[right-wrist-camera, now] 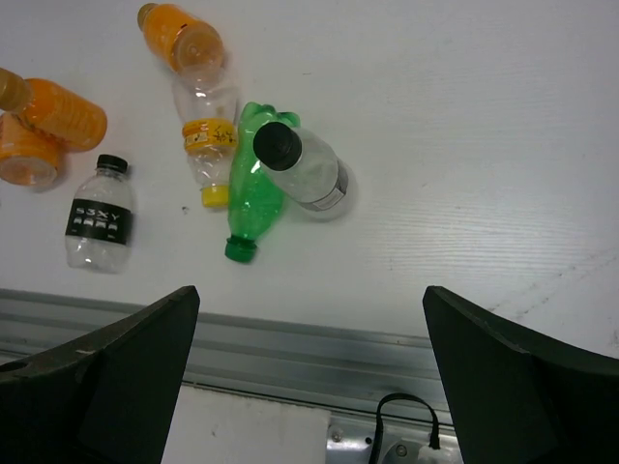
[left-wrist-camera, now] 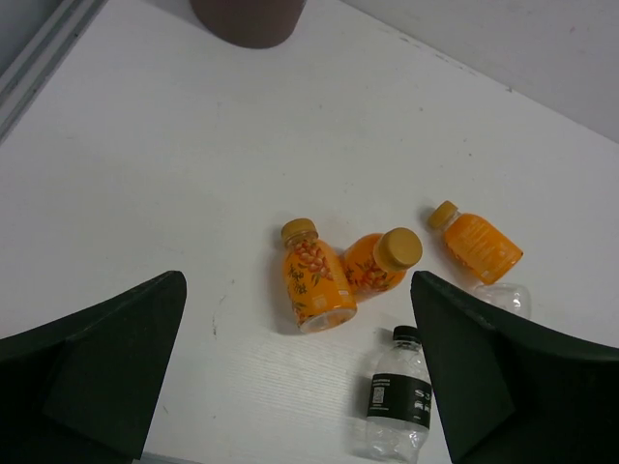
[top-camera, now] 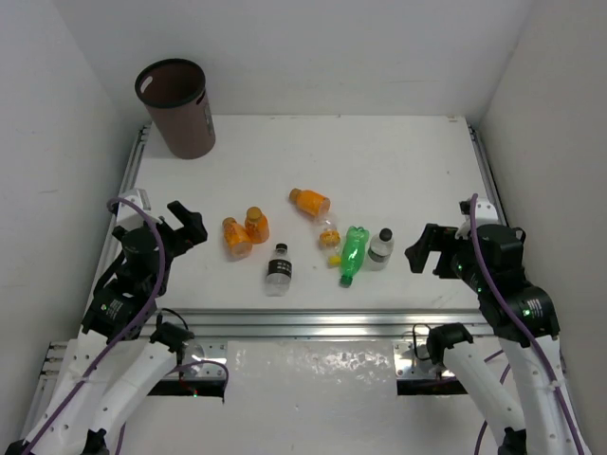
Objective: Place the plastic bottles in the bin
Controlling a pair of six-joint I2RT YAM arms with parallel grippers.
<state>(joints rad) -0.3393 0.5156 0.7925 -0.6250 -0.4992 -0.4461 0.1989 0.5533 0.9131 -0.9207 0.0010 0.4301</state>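
At upper left of the frame, brown bin (top-camera: 176, 106) upright on the table (top-camera: 398, 161), seven plastic bottles (top-camera: 353, 251) scattered mid-frame, well apart from it, left gripper (top-camera: 190, 226) and right gripper (top-camera: 427, 251) both spread wide, empty

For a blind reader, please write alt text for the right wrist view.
Seven small plastic bottles sit on a white table: three orange, one green, three clear. The open right pincer frames the lower corners with dark fingers.

Bin (top-camera: 186, 125) far left, behind bottles (top-camera: 353, 249).
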